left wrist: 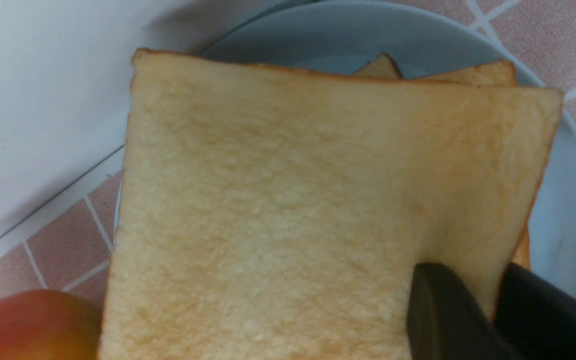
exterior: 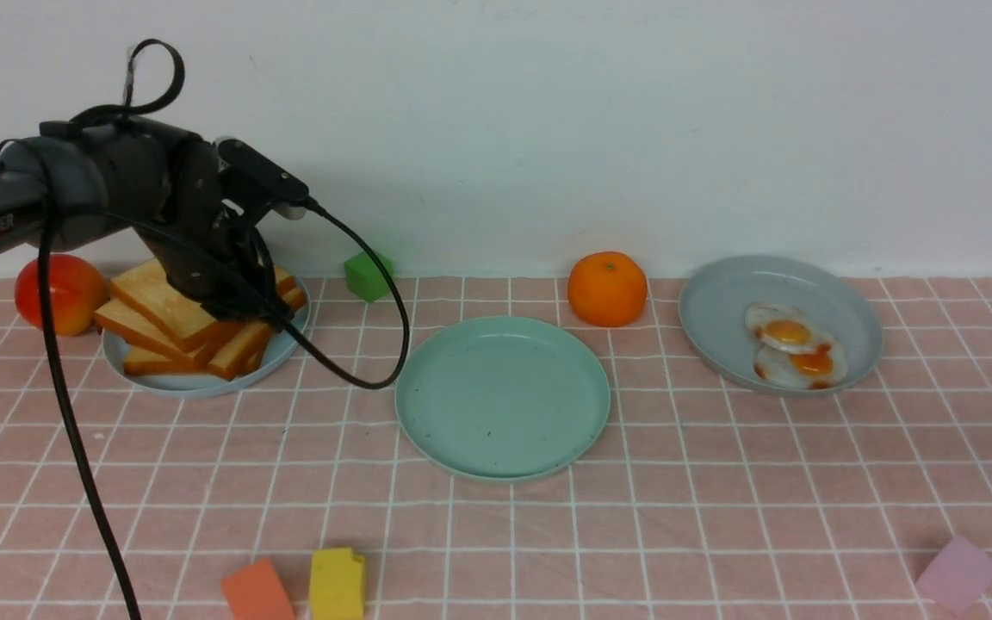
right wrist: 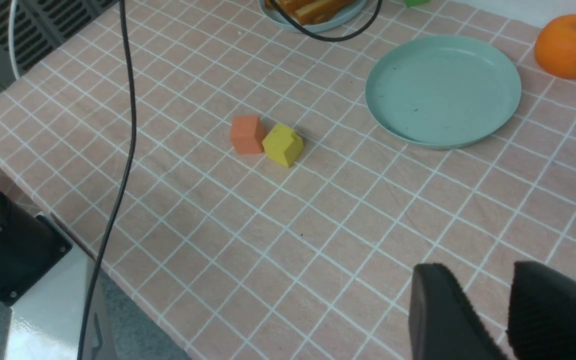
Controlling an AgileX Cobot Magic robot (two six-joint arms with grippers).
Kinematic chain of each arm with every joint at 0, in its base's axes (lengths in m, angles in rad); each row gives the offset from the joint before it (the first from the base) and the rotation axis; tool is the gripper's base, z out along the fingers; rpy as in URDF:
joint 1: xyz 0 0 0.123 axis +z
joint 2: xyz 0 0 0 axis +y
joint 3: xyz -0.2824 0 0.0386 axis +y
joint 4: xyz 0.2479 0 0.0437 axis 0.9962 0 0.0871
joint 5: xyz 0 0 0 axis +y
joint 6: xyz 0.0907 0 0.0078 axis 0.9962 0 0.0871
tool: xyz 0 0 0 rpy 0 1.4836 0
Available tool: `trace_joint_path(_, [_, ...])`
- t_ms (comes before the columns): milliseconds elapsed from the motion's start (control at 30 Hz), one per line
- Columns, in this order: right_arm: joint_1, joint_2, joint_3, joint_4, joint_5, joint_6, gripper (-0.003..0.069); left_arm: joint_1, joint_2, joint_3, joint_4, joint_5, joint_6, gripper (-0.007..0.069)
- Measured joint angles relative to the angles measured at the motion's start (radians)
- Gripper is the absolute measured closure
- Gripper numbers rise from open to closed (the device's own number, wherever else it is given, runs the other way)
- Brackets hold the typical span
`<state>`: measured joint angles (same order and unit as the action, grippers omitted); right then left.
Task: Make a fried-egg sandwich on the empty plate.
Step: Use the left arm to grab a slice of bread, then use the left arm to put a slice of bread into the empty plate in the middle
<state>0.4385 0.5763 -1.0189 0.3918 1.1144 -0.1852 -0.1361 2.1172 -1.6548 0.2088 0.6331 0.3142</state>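
Big picture first: pink checked tablecloth [exterior: 720,517], with the mint-green plate [exterior: 503,396] sitting bare in the middle, nothing built on it yet. The toast stack [exterior: 169,331] is on the pale blue plate [exterior: 195,383] far left, and the fried eggs [exterior: 793,353] are on the grey-blue plate [exterior: 720,301] far right. My left gripper [left wrist: 473,280] is down on the stack, jaws narrowed onto the top slice [left wrist: 293,200] by one edge. I reckon toast is light and stiffish but crumbly, so biting in well behind the crust seems safest. The eggs look thin, slick, probably floppy. My right gripper [right wrist: 485,272] hangs over the cloth, half spread, holding nothing.
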Motion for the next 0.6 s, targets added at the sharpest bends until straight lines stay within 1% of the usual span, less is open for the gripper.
trace_joint_path(67, [0.000, 0.000, 0.000, 0.006, 0.000, 0.000, 0.0424, 0.000, 0.000, 0.000, 0.000, -0.001, 0.000, 0.0566])
trace_joint_path(333, [0.000, 0.000, 0.000, 0.013, 0.003, 0.000, 0.0424, 0.000, -0.044, 0.000, -0.007, 0.012, -0.003, 0.0568])
trace_joint_path(467, [0.000, 0.000, 0.000, 0.013, 0.003, 0.000, 0.0424, -0.004, -0.151, 0.001, -0.031, 0.022, -0.006, 0.0568])
trace_joint_path(533, [0.000, 0.000, 0.000, 0.009, 0.003, 0.000, 0.0424, -0.018, -0.208, 0.001, -0.057, 0.041, -0.007, 0.0568])
trace_joint_path(600, [0.000, 0.000, 0.000, -0.004, 0.003, 0.000, 0.0424, -0.055, -0.249, 0.001, -0.085, 0.068, -0.007, 0.0568])
